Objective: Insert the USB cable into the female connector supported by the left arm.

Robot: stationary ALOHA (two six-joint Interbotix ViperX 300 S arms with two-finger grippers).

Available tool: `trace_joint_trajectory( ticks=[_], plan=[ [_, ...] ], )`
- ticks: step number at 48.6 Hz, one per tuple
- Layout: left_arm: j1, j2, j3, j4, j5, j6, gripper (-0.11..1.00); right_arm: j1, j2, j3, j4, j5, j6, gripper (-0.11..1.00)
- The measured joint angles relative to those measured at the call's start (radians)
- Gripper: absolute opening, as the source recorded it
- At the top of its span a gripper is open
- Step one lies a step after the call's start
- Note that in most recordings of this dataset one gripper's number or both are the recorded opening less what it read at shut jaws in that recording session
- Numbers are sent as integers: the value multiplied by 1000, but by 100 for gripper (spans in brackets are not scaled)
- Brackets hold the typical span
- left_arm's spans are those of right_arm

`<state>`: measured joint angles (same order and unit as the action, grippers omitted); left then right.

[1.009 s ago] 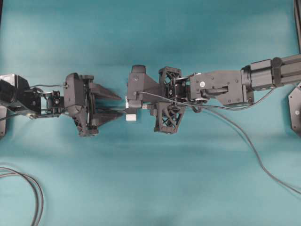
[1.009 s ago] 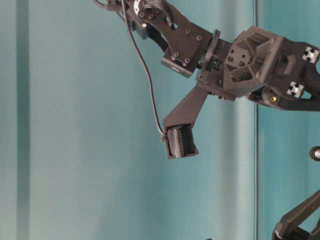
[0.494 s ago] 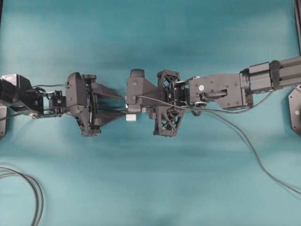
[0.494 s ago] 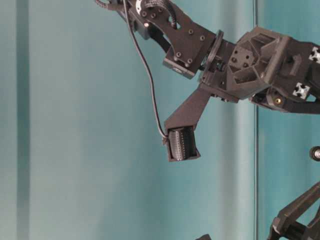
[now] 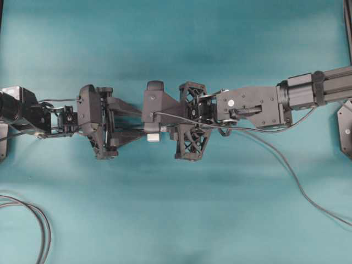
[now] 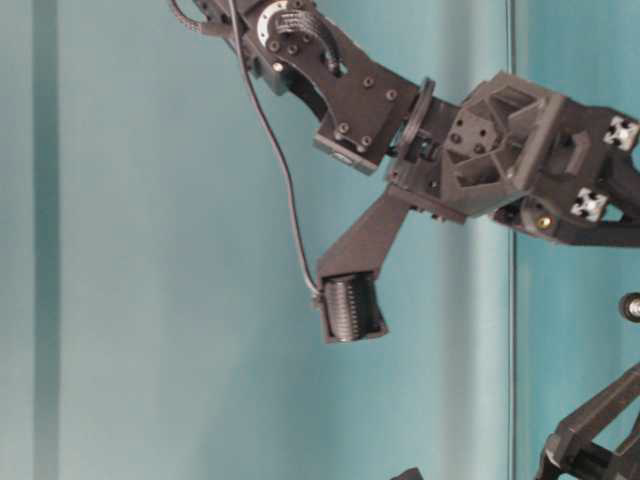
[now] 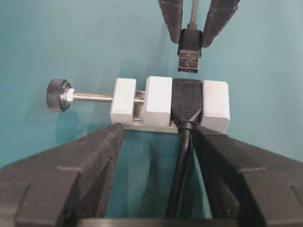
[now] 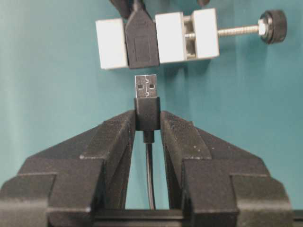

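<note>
Thin dark grey USB cable [image 8: 147,124], silver plug forward, pinched by its dark collar in the black right gripper [image 8: 147,130]. Black female connector [image 7: 187,99] clamped in small white vise [image 7: 158,99], mid-tabletop, flanked by wide-spread left gripper [image 7: 156,156]. Plug aligned, just short of socket; insertion pending.

A teal table [image 5: 176,220] fills every view. A small white vise [image 7: 163,101] sits on it, made of pale blocks on a metal base, with gaps between the blocks. A threaded screw [image 7: 92,97] runs out of one end block and ends in a black knurled knob [image 7: 57,94], which stands clear of the blocks. Grey looped cables [image 5: 33,217] lie on the cloth at the lower left corner of the overhead view, well apart from the vise.
</note>
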<state>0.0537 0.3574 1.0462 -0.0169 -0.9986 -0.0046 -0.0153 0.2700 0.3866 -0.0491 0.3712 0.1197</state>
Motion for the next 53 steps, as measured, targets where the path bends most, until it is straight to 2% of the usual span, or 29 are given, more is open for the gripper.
trace_joint_trajectory(
  ticks=[22,37,53],
  plan=[
    [-2,-2,-2,0,0,0,66,0,0,0,2,-2,5,22],
    [-3,0,-2,-2,0,0,66,0,11,0,0,-2,61,22],
    [-6,0,-2,-2,0,0,66,0,12,0,-6,-2,64,22]
  ],
)
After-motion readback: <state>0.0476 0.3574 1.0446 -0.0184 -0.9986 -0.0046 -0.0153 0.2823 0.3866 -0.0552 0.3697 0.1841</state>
